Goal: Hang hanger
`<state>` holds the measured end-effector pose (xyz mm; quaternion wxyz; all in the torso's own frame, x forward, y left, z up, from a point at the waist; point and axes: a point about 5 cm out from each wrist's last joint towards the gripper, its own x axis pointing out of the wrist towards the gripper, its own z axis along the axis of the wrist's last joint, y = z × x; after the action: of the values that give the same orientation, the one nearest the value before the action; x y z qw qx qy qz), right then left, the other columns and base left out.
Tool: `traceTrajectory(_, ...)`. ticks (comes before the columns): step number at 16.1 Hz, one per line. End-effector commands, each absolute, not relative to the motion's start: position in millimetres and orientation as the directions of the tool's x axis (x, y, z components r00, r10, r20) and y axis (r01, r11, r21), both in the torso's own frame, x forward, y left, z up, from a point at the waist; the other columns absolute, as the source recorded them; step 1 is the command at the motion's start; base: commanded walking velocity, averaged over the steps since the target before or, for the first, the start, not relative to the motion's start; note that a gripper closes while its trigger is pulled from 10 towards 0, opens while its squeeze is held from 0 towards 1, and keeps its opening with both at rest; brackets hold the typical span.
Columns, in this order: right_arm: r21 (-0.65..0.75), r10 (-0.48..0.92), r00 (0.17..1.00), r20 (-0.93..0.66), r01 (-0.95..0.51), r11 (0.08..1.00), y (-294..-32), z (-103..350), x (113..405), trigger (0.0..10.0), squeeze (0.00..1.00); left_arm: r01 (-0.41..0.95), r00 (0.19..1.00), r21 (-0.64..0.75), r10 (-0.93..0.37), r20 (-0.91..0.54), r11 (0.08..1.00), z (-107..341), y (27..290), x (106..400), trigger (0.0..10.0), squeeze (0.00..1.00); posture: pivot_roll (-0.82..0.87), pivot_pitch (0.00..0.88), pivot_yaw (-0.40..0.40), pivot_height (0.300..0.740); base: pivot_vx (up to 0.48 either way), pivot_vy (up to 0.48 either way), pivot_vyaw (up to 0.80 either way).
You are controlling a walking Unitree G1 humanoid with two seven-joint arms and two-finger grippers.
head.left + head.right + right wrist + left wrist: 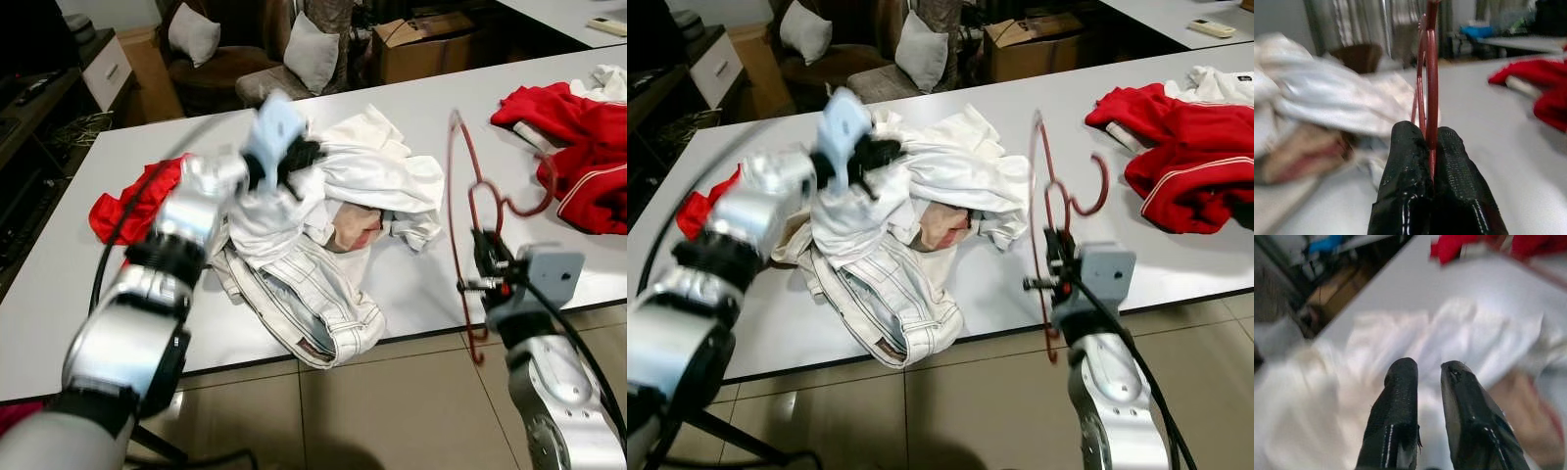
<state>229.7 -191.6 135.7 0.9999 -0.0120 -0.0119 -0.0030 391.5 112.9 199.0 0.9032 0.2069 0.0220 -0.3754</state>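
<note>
So far only the pick-up looks done: left gripper (294, 157) hovers over the heap of crumpled white clothes (323, 225) mid-counter, fingers (1396, 406) a narrow gap apart, nothing between them. Right gripper (487, 257), at the near right edge, is clamped on the thin dark-red wire hanger (460, 196), held upright, hook end toward the far right. Hanging is left, I judge; no rail in sight. White counter (411, 284) also carries a red cloth (127, 211) far left and a red-and-white garment (578, 147) far right. Beige tile floor (392, 411) near; cushioned chairs (294, 54) and a brown cardboard box (421, 44) beyond.
</note>
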Motion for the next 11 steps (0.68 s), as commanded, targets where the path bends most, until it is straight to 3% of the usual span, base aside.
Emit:
traceTrajectory(1,-0.043,-0.054,0.998,-0.037,0.052,0.998,-200,126,227,10.0,0.0,0.656,0.75,0.398,-0.613,-0.249,0.641,182,122,390,10.0,1.0,-0.22,0.0,0.162,0.74,0.0,0.0,0.0)
traceTrajectory(5,-0.08,-0.079,0.994,-0.074,0.073,0.994,-209,119,220,10.0,0.0,0.642,0.763,0.403,-0.596,-0.251,0.652,166,127,380,10.0,1.0,-0.23,0.0,0.141,0.74,0.0,0.0,0.0)
traceTrajectory(6,-0.088,-0.085,0.993,-0.085,0.077,0.993,-212,117,219,10.0,0.0,0.634,0.77,0.403,-0.589,-0.246,0.66,162,127,377,10.0,0.89,-0.23,0.0,0.134,0.74,0.0,0.0,0.0)
traceTrajectory(7,-0.093,-0.087,0.992,-0.093,0.079,0.993,-213,116,219,10.0,0.0,0.626,0.777,0.384,-0.586,-0.232,0.678,158,125,375,10.0,0.0,-0.23,0.0,0.13,0.74,0.0,0.0,0.0)
traceTrajectory(10,-0.098,-0.086,0.991,-0.1,0.076,0.992,-214,116,218,10.0,0.0,0.642,0.764,0.345,-0.608,-0.215,0.685,151,120,368,10.0,0.0,-0.23,0.0,0.123,0.74,0.0,0.0,0.0)
traceTrajectory(11,-0.099,-0.083,0.991,-0.102,0.073,0.992,-214,117,217,10.0,0.0,0.636,0.768,0.388,-0.594,-0.238,0.667,148,122,366,10.0,0.0,-0.23,0.0,0.12,0.74,0.0,0.0,0.0)
